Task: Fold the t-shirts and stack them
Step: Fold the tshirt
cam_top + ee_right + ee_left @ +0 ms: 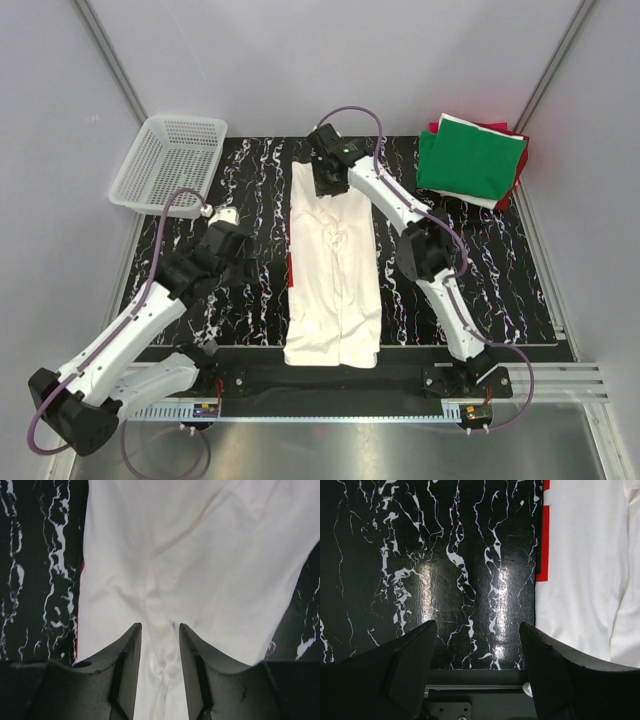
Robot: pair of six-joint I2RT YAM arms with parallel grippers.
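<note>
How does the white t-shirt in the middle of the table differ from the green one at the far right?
The white t-shirt lies as a long narrow strip; the green t-shirt is folded to a compact square. The white one lies alone on the table; the green one tops a pile of other shirts. Both lie flat.

The left gripper [477, 627] hangs over the black, white-veined table [395, 555], jaws spread wide with only bare marbling between them; two patches of glare sit on the surface just ahead; a white shirt [585, 565] lies at the right, a red strip [544, 540] along its left edge; the right-hand jaw hides the shirt's near corner.
</note>
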